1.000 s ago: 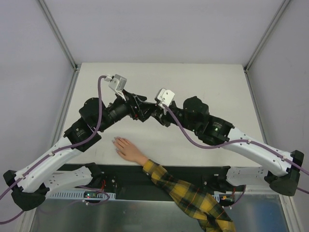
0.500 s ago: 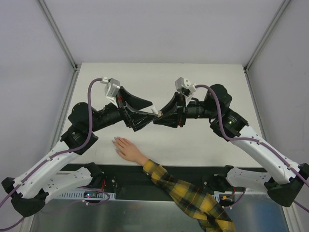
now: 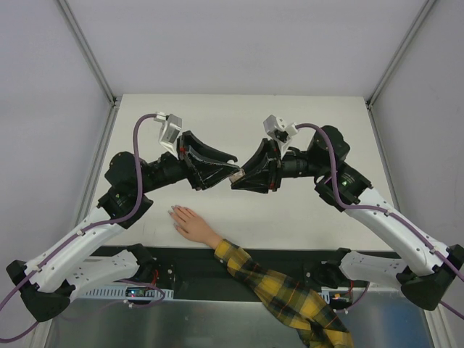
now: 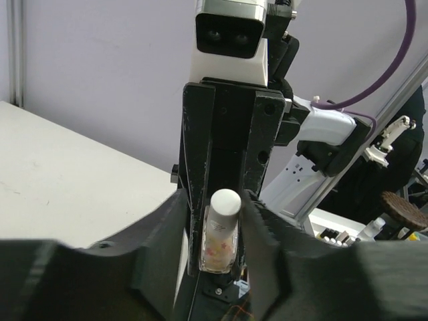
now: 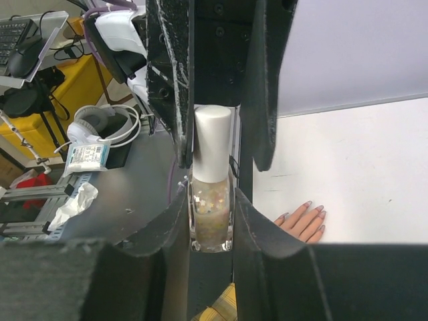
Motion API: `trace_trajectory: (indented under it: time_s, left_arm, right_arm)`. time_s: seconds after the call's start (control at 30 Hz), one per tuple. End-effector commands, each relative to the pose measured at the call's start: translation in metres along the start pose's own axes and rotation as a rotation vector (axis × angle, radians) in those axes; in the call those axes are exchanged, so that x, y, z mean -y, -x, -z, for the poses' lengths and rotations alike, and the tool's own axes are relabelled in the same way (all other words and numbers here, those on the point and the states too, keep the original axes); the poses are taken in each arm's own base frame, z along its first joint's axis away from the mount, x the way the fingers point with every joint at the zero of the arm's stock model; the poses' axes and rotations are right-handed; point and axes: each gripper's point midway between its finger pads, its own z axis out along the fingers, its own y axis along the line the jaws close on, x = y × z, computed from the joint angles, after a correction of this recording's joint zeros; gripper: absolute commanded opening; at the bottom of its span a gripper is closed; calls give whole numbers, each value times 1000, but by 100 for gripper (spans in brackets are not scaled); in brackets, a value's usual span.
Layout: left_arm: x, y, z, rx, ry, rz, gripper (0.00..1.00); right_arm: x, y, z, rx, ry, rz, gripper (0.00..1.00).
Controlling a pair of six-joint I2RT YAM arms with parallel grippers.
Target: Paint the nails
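Note:
A clear nail polish bottle (image 5: 212, 207) with star glitter and a white cap (image 5: 212, 144) hangs in mid-air above the table's middle. My right gripper (image 5: 212, 221) is shut on its glass body. My left gripper (image 4: 219, 208) faces it tip to tip (image 3: 232, 169). Its jaws are narrowed around the cap (image 4: 225, 202), with a slim gap still showing on one side. The mannequin hand (image 3: 190, 223) lies flat near the front edge, below the grippers, with a plaid sleeve (image 3: 286, 290). Its pale nails (image 5: 314, 209) point to the far left.
The white table (image 3: 326, 123) is fenced by a metal frame and grey walls. Both arms arch over its middle, and purple cables loop above the wrists. Off the table in the right wrist view are headphones (image 5: 107, 124) and clutter.
The arms have risen and turned their grippers to face each other tip to tip. In the last half second the left jaws have narrowed around the cap. The hand has stayed put.

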Motion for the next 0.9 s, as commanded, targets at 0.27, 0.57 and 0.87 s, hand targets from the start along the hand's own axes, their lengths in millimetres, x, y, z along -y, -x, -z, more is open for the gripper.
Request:
trace_trajectory:
  time_s: [0.27,0.57,0.87]
  left_arm:
    - [-37,13,-2,26,232,-88,0]
    - [-89,11,7,69,535,-56,0]
    - [-45,-1,11,-6,321,-37,96]
  right_arm:
    - [83,26,34,51,-925,276,0]
    - [85,28,17,-31,-1055,489,1]
    - [40,-17,-10,-99,-448,331,1]
